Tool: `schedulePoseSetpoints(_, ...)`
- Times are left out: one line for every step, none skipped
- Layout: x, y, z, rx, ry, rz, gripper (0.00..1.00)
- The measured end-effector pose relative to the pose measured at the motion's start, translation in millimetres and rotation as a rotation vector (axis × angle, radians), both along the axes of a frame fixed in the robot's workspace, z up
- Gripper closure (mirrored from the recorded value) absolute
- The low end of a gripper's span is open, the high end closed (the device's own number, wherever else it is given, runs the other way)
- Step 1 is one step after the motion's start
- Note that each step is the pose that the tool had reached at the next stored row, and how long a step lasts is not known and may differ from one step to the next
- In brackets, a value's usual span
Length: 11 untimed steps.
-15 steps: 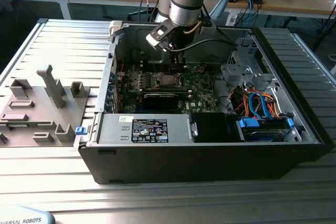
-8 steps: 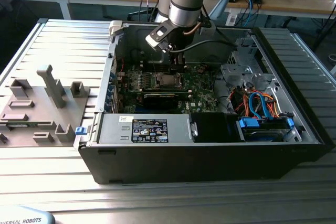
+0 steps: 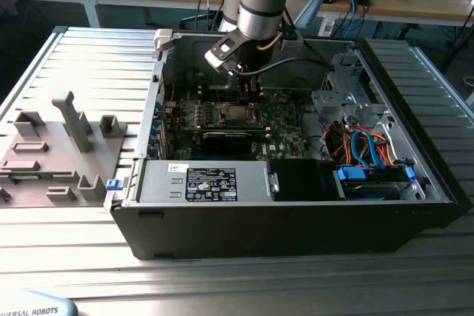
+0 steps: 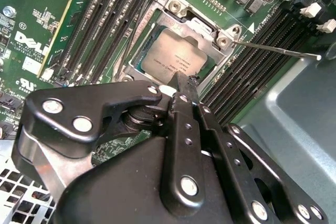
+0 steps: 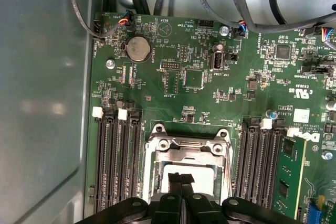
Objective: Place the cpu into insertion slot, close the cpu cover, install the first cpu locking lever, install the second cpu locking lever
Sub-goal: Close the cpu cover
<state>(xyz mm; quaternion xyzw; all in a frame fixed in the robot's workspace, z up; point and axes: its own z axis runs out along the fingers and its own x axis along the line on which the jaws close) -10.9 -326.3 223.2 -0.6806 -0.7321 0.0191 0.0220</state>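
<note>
The cpu (image 4: 176,56) lies seated, the cpu cover (image 4: 157,9) down over it. One locking lever (image 4: 278,49) juts free (unlatched, I judge). The gripper (image 4: 184,85) fingers are pressed together.

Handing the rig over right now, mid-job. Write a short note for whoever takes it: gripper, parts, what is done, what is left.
Gripper: shut, holding nothing, with its tips at the cover's edge beside the cpu. I cannot tell whether they touch.
Cpu: seated, showing through the cover's cut-out.
Cover: lying down over the cpu.
Done: cpu placed, cover closed as far as I can see.
Left: one lever sticks out sideways, unlatched. I cannot tell the state of the other.
</note>
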Motion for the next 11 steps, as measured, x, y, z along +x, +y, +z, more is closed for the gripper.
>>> schedulePoseSetpoints(-0.3, 0.0, -0.3, 0.0001, 0.0, 0.0, 0.89)
schedulePoseSetpoints(-0.6, 0.0, -0.6, 0.0, -0.0001, 0.0, 0.89)
schedulePoseSetpoints(-0.7, 0.0, -0.7, 0.0, 0.0, 0.0, 0.89)
schedulePoseSetpoints(-0.9, 0.0, -0.9, 0.0, -0.0001, 0.0, 0.89)
schedulePoseSetpoints(-1.0, 0.0, -1.2, 0.0001, 0.0, 0.0, 0.89)
schedulePoseSetpoints(-1.1, 0.0, -1.3, 0.0001, -0.0001, 0.0, 0.89)
schedulePoseSetpoints(-1.3, 0.0, -1.4, 0.0, 0.0, 0.0, 0.89)
schedulePoseSetpoints(-1.4, 0.0, -1.7, 0.0001, -0.0001, 0.0, 0.89)
schedulePoseSetpoints(-1.5, 0.0, -1.8, 0.0001, 0.0, 0.0, 0.89)
schedulePoseSetpoints(-1.7, 0.0, -2.0, 0.0001, -0.0001, 0.0, 0.89)
schedulePoseSetpoints(-1.8, 0.0, -2.2, 0.0001, -0.0001, 0.0, 0.89)
